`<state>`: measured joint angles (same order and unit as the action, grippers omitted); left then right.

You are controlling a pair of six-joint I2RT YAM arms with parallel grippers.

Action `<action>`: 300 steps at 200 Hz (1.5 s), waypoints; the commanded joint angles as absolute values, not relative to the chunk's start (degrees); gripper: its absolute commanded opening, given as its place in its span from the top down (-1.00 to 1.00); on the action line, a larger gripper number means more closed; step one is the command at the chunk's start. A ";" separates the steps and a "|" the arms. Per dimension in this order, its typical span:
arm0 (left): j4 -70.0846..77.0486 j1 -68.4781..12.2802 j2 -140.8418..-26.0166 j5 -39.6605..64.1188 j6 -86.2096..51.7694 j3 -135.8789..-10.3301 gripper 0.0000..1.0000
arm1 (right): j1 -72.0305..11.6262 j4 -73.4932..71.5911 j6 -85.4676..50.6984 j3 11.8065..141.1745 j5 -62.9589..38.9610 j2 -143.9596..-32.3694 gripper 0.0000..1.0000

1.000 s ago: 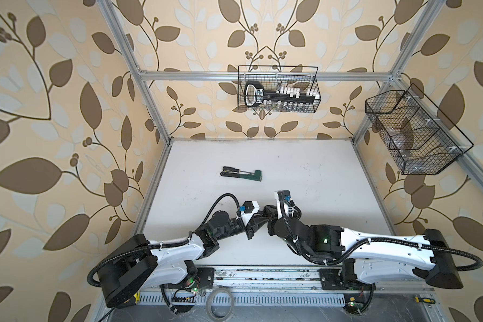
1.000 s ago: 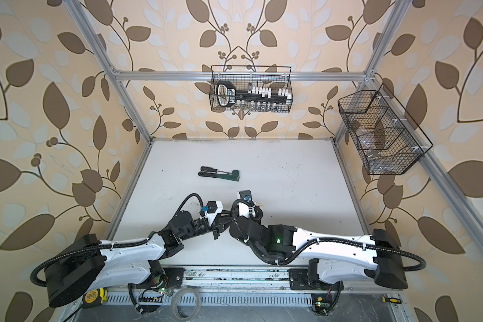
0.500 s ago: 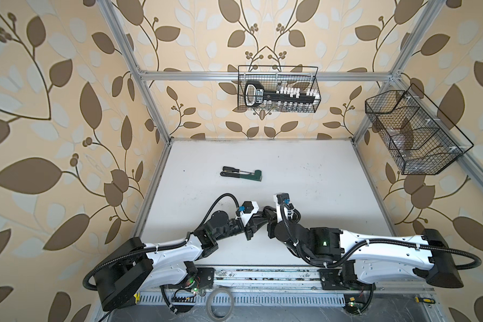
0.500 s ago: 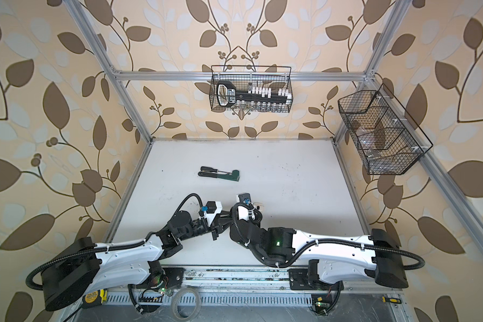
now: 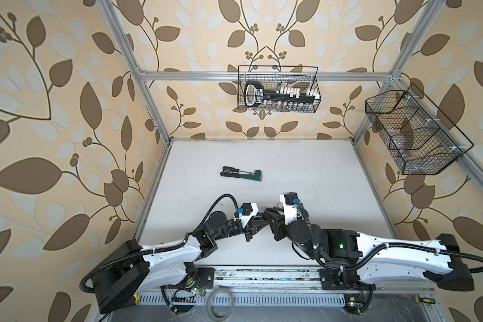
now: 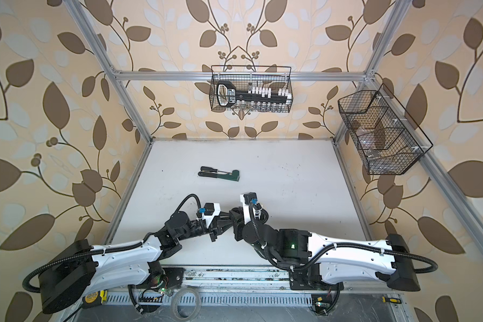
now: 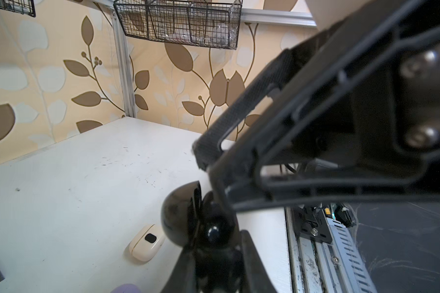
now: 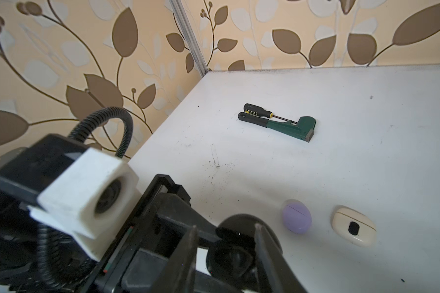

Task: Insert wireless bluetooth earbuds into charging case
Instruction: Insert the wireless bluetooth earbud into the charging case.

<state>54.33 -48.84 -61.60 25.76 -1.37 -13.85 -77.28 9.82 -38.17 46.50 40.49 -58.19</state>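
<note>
My left gripper (image 7: 215,256) is shut on a black charging case (image 7: 181,218), holding it above the table's near middle with its lid hinged open. A glossy black rounded shape (image 7: 212,232) sits in the case's base; I cannot tell whether it is an earbud. My right gripper (image 8: 225,225) is right at the case's open mouth (image 8: 233,256), its two thin fingers standing apart with nothing between them. In both top views the two grippers meet tip to tip, left (image 5: 258,221) and right (image 5: 272,217). No loose earbuds are in view.
A lilac case (image 8: 297,219) and a cream case (image 8: 353,229), both closed, lie on the white table (image 5: 304,172) beside the grippers. Farther back lie a green wrench (image 5: 248,175) and a screwdriver (image 5: 232,169). Wire baskets hang on the back wall (image 5: 278,89) and right wall (image 5: 413,133).
The right gripper's fingers have spread apart at the case's mouth. The left gripper still holds the black case, and both arms have barely moved.
</note>
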 commanded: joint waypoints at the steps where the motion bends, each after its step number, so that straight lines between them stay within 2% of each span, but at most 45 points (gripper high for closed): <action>1: 59.73 -49.48 -60.73 29.21 0.46 -13.59 1.00 | -77.69 12.48 -37.02 47.05 41.30 -56.33 0.23; 137: 61.83 -49.48 -59.33 31.11 0.63 -12.16 1.00 | -77.56 16.92 -40.48 45.16 43.47 -57.65 0.43; 243: 60.61 -49.48 -57.96 26.04 0.00 -11.89 1.00 | -78.93 16.69 -42.20 44.59 43.35 -58.28 0.39; 300: 60.44 -49.48 -57.83 27.40 0.15 -11.95 1.00 | -79.12 17.50 -42.56 44.10 44.73 -57.34 0.39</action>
<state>56.77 -48.84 -59.27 26.57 -0.23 -11.46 -78.76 15.92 -42.06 45.32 43.16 -58.08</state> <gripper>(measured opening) 0.226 0.303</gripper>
